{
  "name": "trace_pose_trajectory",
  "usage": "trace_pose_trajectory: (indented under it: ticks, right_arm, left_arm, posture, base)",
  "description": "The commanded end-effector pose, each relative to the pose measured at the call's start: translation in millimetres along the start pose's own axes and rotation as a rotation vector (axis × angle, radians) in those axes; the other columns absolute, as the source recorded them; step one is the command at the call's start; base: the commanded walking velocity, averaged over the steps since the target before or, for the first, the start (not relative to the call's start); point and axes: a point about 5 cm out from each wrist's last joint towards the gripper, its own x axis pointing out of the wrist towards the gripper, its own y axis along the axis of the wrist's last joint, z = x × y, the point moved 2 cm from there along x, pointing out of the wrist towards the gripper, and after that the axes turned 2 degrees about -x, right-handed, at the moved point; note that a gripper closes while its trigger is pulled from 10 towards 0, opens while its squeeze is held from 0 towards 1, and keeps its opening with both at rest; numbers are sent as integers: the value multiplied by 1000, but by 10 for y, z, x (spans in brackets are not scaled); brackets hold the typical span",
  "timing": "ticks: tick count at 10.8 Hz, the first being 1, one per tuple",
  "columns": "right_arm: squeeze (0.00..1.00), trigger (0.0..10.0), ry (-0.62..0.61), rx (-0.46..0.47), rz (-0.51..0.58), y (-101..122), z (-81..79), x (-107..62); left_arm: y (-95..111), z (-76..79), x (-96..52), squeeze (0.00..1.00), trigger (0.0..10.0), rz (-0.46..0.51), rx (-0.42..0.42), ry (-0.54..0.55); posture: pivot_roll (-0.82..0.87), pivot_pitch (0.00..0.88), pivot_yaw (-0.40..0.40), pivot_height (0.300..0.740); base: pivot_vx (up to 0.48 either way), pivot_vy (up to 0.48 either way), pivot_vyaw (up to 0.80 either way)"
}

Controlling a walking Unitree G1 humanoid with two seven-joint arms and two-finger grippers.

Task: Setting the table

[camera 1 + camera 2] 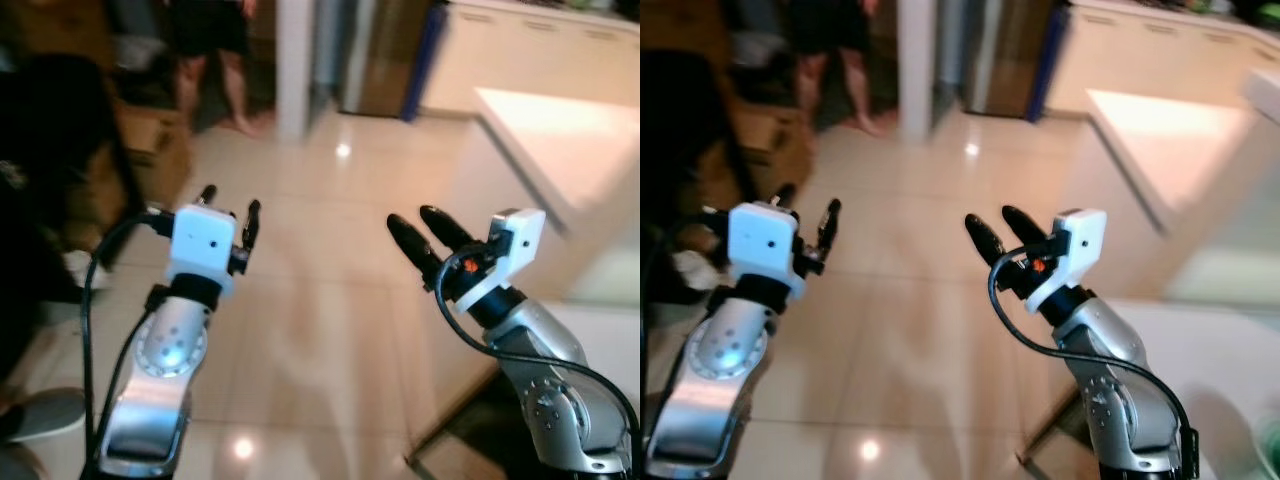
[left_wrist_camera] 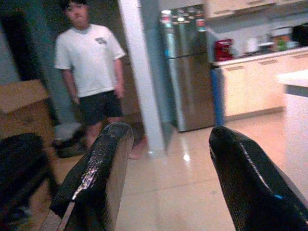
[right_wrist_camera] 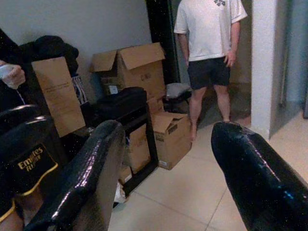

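Both my arms are raised over the glossy tiled floor (image 1: 320,330). My left gripper (image 1: 231,205) is open with nothing between its black fingers (image 2: 103,168). My right gripper (image 1: 412,218) is open too and holds nothing; its fingers (image 3: 255,173) point towards the left side of the room. A white tabletop (image 1: 560,150) stretches away on my right, past the right gripper. Another white surface (image 1: 1200,340) lies close below my right arm, with a green object (image 1: 1270,450) at its near right corner.
A person (image 2: 91,67) in a white shirt and dark shorts stands at the far end beside a white pillar (image 1: 293,60). Cardboard boxes (image 3: 139,62) and dark furniture (image 1: 50,130) line the left. A steel fridge (image 2: 187,72) and cream cabinets (image 1: 520,50) stand behind.
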Motion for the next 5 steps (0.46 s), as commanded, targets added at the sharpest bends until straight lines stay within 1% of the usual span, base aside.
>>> trace_pose_trajectory:
  ticks: [1, 5]
  right_arm:
    - [0, 10000, -3, -19, -1, -12, -20, 34]
    - [0, 10000, -2, -21, 1, -25, -47, 52]
  left_arm:
    - [4, -41, -17, 0, 10000, 0, 8, 8]
    - [6, -42, -23, 0, 10000, -1, 2, 11]
  posture:
    - [21, 0, -63, 740]
    - [22, 0, -66, 740]
  base:
    - [435, 0, 0]
    - [437, 0, 0]
